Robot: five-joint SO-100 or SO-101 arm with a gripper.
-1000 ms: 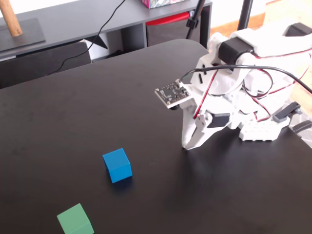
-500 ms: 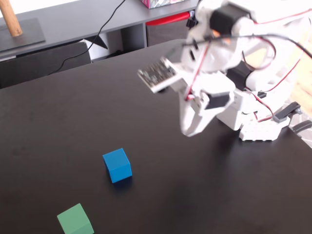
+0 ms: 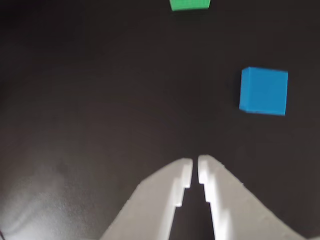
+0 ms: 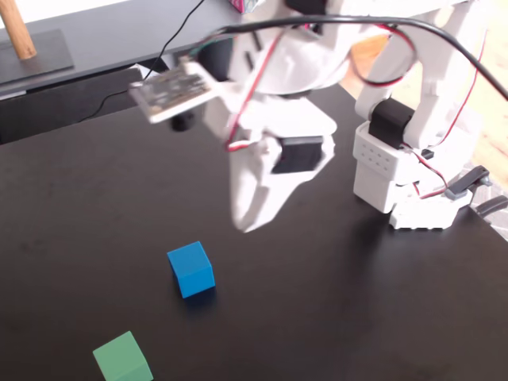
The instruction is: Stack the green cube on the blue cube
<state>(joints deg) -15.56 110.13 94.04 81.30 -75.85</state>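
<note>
The green cube lies on the black table near the front left of the fixed view; in the wrist view only its lower edge shows at the top. The blue cube sits on the table apart from it; in the wrist view it is at the right. My white gripper hangs above the table, behind and to the right of the blue cube, touching neither cube. In the wrist view its fingertips nearly meet with nothing between them. It is shut and empty.
The arm's white base stands at the right rear of the black table. A grey desk with a wooden post and a cable lies beyond the table's back edge.
</note>
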